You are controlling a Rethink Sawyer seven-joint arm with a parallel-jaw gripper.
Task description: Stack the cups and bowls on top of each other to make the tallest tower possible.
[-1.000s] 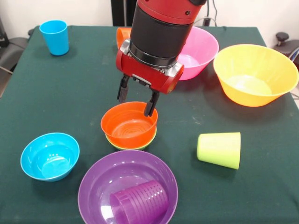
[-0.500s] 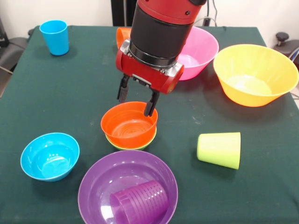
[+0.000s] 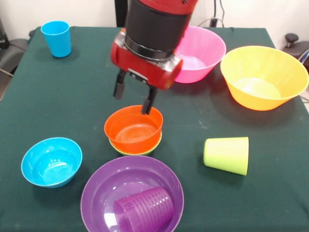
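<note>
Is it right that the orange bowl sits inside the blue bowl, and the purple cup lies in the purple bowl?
Not quite. The front view shows the orange bowl sitting inside a green bowl, not the blue one. The blue bowl stands alone and empty, off to one side. The purple cup does lie on its side in the purple bowl.

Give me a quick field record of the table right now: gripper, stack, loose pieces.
gripper: open, empty, above the orange bowl's far rim
stack: orange bowl nested in green bowl
blue bowl: alone, upright
purple bowl: holds purple cup on its side
lime green cup: on its side
blue cup: upright at a far corner
pink bowl: beside yellow bowl
</note>
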